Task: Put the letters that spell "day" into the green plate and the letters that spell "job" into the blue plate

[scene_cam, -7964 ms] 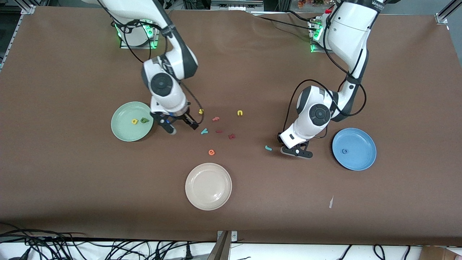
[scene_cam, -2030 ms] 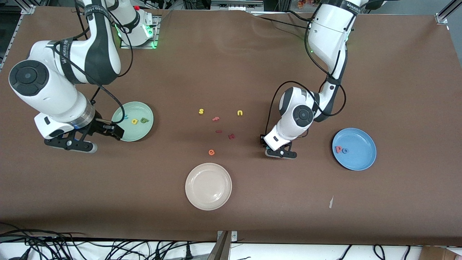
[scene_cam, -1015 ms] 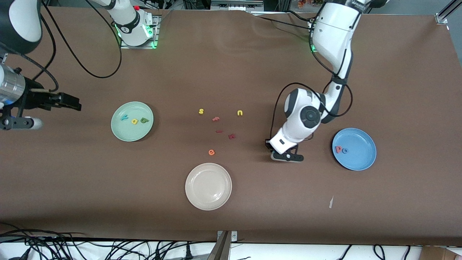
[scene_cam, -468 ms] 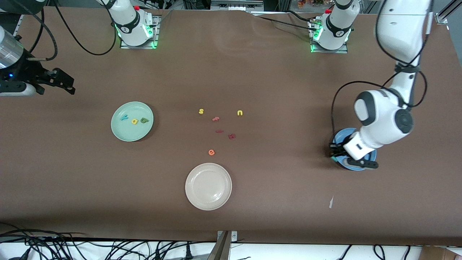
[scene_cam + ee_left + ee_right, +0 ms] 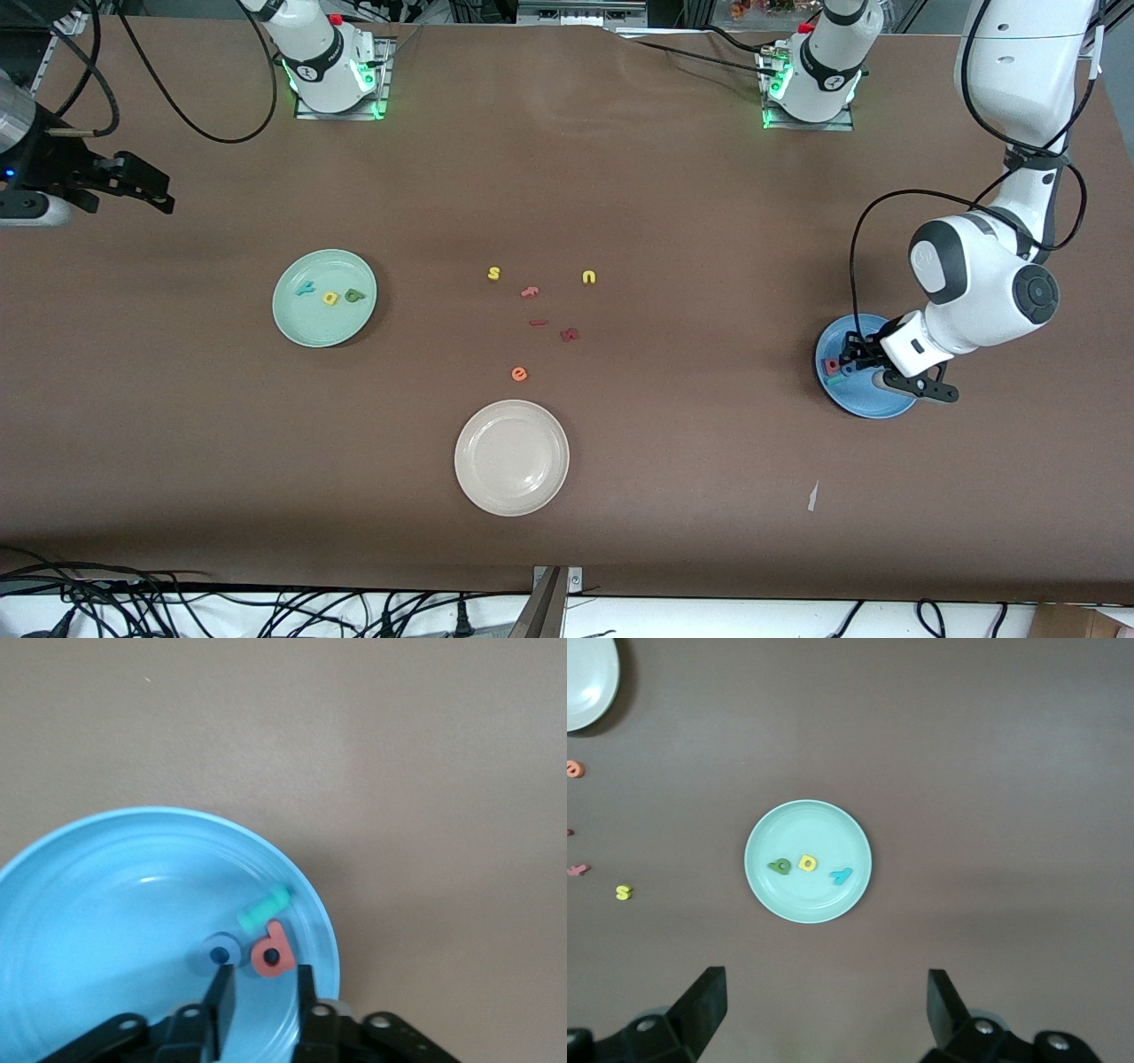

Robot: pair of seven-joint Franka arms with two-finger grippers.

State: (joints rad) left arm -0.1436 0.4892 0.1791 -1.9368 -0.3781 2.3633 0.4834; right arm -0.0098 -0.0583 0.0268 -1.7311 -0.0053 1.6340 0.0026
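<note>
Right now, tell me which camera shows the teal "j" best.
The left wrist view: the teal "j" lies in plain sight in the blue plate, touching the salmon "b", just ahead of the left gripper. In the front view most of it shows beside that gripper. The right wrist view doesn't show it.

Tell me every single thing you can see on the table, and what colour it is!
green plate: 1, mint, toward the right arm's end
d, a, y letters: 3, green, yellow, teal, in it
blue plate: 1, toward the left arm's end
j, o, b letters: 3, teal, blue, red, in it
cream plate: 1, nearest the camera
loose letters: 6, yellow, red, orange, mid-table
left claw: over the blue plate, slightly open
right claw: open, waiting high above the table
</note>
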